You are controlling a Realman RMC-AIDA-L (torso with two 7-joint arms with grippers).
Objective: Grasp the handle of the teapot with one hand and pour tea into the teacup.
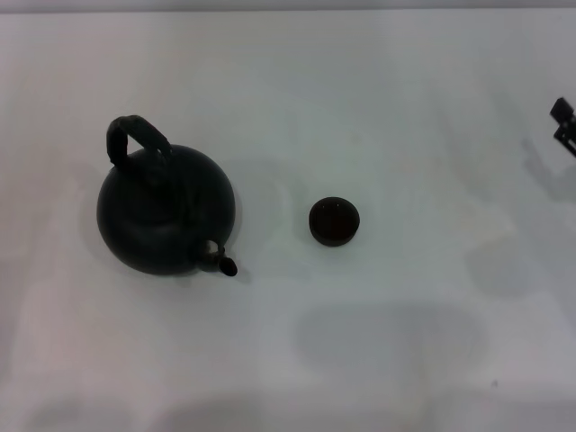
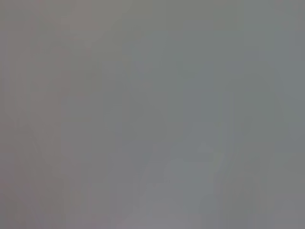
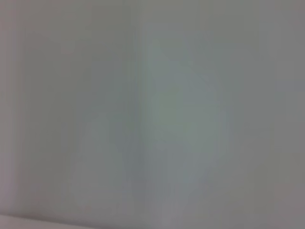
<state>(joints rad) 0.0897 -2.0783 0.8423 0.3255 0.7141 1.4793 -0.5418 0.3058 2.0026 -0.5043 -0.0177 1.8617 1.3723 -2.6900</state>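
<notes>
Standing apart on white table (image 1: pixel 405 342): teapot (image 1: pixel 166 211), teacup (image 1: pixel 334 220).

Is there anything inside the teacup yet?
The teacup interior looks uniformly dark brown, with no clear liquid surface; whether it holds tea cannot be told. The teapot stands apart, untouched.

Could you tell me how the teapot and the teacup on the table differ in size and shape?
The teapot is far larger than the teacup. The teapot has an arched handle and a short spout; the teacup has neither. Both are dark, round, upright and apart on the white table.
</notes>
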